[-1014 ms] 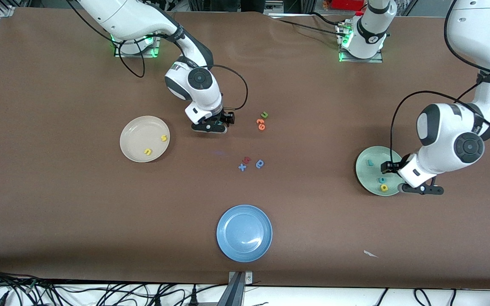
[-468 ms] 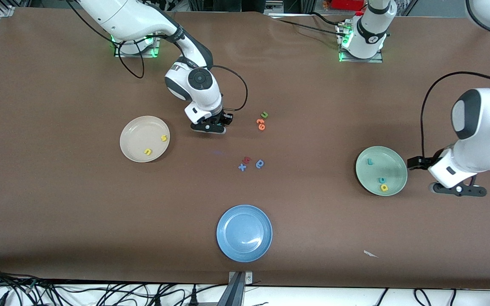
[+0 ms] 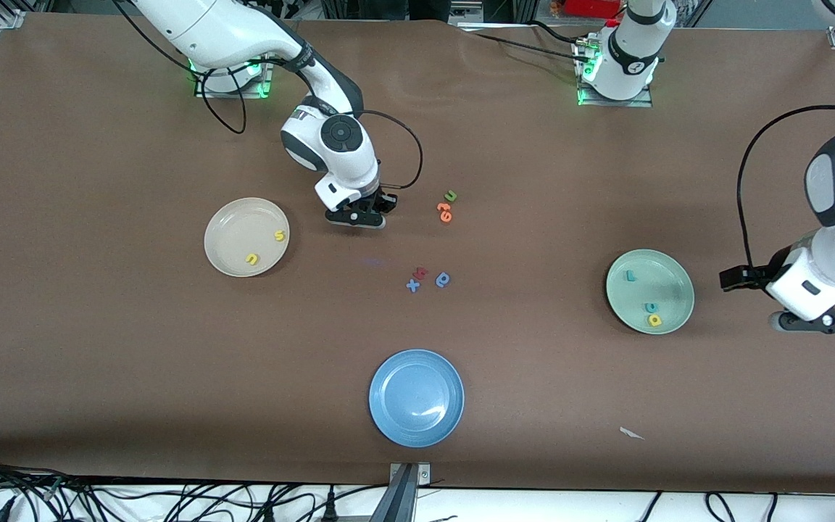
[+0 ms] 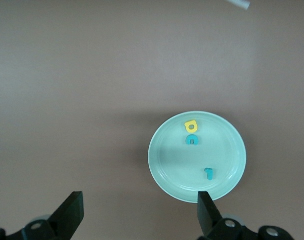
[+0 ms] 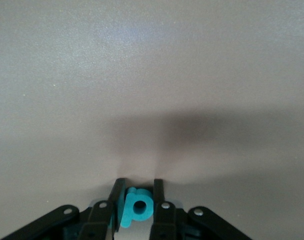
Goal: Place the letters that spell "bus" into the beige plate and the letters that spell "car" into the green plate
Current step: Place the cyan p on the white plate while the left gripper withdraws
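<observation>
1. Front view first, for the step in hand: right gripper (image 3: pixel 356 217) down at the table (image 3: pixel 98 377), between the beige plate (image 3: pixel 229 239) and the orange letters (image 3: pixel 444 211), roughly mid-table toward the robots' edge. Right wrist view shows the fingers pinched snug on the teal "b" (image 5: pixel 135 206), bowl and stem both sitting between the pads. Looks like the last letter of "bus" is in hand.
2. Doing it well, probably: lift straight up before travelling, since a bit of foam this small could twist out of a sideways drag. Then carry over the beige plate and let go low over a bare patch, clear of the two letters already there.
3. Left gripper (image 4: pixel 139 215) waiting wide open, holding nothing, off past the green plate (image 3: pixel 671 279) near the left arm's edge of the table.
4. Blue plate (image 3: pixel 416 397), near the camera-side edge in the middle: nothing in it.
5. Beige plate: yellow "s" (image 3: pixel 279 235) and yellow "u" (image 3: pixel 251 259), apart from each other.
6. Green plate: yellow "a" (image 3: pixel 654 320) touching or just beside the teal "c" (image 3: pixel 649 308), thin teal "r" (image 3: pixel 630 275) well apart. "car" looks done.
7. Leftovers mid-table: green "u" (image 3: pixel 451 196) by the orange ones, plus a small blue and red cluster (image 3: pixel 428 279). Best left alone.
</observation>
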